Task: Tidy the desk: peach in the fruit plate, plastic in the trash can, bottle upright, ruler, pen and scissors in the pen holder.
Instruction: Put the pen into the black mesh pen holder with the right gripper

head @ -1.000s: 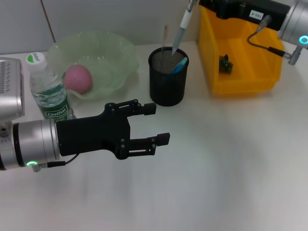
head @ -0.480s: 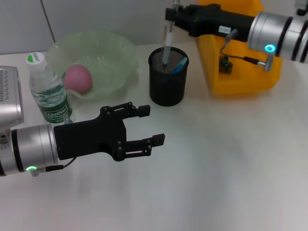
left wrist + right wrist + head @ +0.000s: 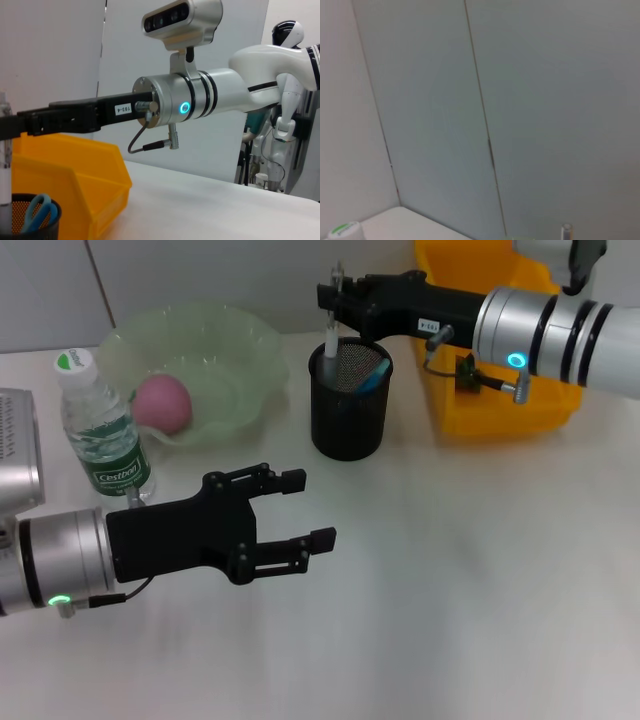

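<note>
The right gripper (image 3: 335, 302) reaches in from the robot's right and hangs directly over the black mesh pen holder (image 3: 349, 405), clenched on a white pen (image 3: 329, 340) held upright so that its lower end points straight down into the cup's mouth. The pen's tip appears to sit just inside the rim, at the side away from the blue-handled scissors (image 3: 372, 373) that already lean in the holder; the vertical hold looks chosen to let the pen drop in cleanly without catching the mesh wall. From the left wrist view the same pen (image 3: 5, 165) stands at the holder's edge beside the scissors' blue loops (image 3: 36, 210).

The left gripper (image 3: 300, 510) hovers low over the bare white desk (image 3: 480, 580) in front of the holder, its fingers spread apart and grasping nothing, apparently parked clear of the other arm's path.

Elsewhere the tidying looks largely done: the pink peach (image 3: 161, 404) rests inside the pale green fruit plate (image 3: 235, 345), the water bottle (image 3: 97, 425) stands upright just beside that plate, and a small dark green scrap (image 3: 467, 375) lies in the yellow bin (image 3: 500, 400). No ruler can be made out. Judged from this, releasing the pen is the step in hand.
</note>
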